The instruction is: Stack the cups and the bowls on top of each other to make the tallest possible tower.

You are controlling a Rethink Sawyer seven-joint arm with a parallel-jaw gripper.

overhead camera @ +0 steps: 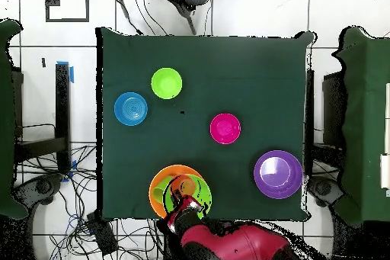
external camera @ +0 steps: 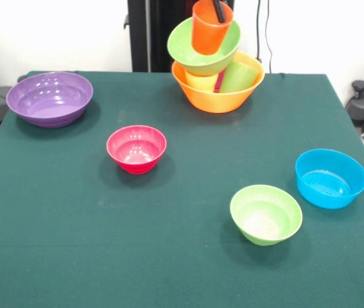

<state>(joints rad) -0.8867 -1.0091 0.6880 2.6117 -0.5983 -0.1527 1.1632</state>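
The gripper (external camera: pixel 218 9) is reaching into the orange-red cup (external camera: pixel 210 29) atop the tower (external camera: pixel 215 61) — whether it is clamping the rim is unclear. Light, slick plastic — best pinched at the rim.

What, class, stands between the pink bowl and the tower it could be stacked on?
Nothing visible. Bare green cloth lies between the pink bowl and the tower. The purple bowl sits off to one side. The gripper is at the orange cup on top.
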